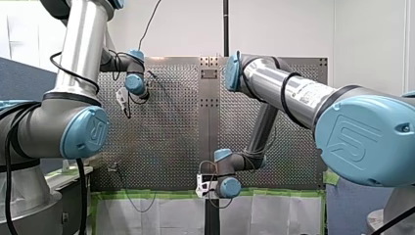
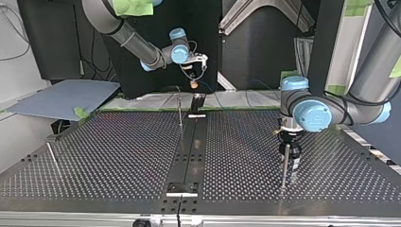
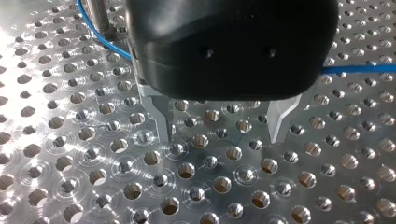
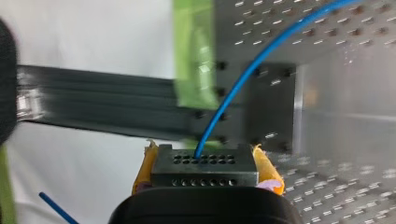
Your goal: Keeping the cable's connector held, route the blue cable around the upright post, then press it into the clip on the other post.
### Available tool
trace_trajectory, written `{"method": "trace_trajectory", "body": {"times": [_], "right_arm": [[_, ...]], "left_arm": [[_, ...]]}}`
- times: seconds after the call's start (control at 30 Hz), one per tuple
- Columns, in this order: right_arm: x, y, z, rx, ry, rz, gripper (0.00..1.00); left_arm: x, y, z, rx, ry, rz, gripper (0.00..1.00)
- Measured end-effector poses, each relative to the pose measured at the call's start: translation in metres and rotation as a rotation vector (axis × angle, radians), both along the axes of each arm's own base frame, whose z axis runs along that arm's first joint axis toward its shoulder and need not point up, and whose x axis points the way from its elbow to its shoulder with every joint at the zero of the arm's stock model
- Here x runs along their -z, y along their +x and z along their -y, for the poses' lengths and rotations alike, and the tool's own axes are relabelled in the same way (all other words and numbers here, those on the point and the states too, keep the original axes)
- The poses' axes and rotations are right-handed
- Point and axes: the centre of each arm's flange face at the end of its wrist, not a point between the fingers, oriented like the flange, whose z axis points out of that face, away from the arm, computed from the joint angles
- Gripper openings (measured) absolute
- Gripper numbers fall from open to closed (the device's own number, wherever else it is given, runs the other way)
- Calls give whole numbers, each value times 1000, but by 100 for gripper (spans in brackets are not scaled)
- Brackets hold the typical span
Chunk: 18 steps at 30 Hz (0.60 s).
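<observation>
Front view: my left pincer upper left, over perforated metal counter; my right pincer lower centre.
Top view: thin upright metal post lower right, beside left pincer.
Left wrist view: metal fingers spread; thin blue cable curves past post's base, behind pincer.
Right wrist view: yellow pads pinch dark perforated connector block; cable rises from it.

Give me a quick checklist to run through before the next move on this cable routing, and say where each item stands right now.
1. connector clamped between the right gripper pads: ok.
2. blue cable leaves the connector in a smooth curve: ok.
3. left gripper open, nothing between its fingers: ok.
4. Cable runs close past the upright post: ok; fully around it: cannot tell.
5. Cable pressed into the clip: cannot tell, no view shows the clip clearly.
</observation>
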Motion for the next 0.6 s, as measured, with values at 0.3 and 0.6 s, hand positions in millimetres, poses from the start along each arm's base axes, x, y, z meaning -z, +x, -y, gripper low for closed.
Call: {"method": "trace_trajectory", "body": {"times": [0.3, 0.6], "right_arm": [[37, -21, -8, 26, 17, -5, 0], [68, -42, -7, 62, 35, -24, 0]], "left_arm": [[0, 0, 0, -2, 0, -2, 100], [0, 0, -1, -4, 0, -3, 100]]}}
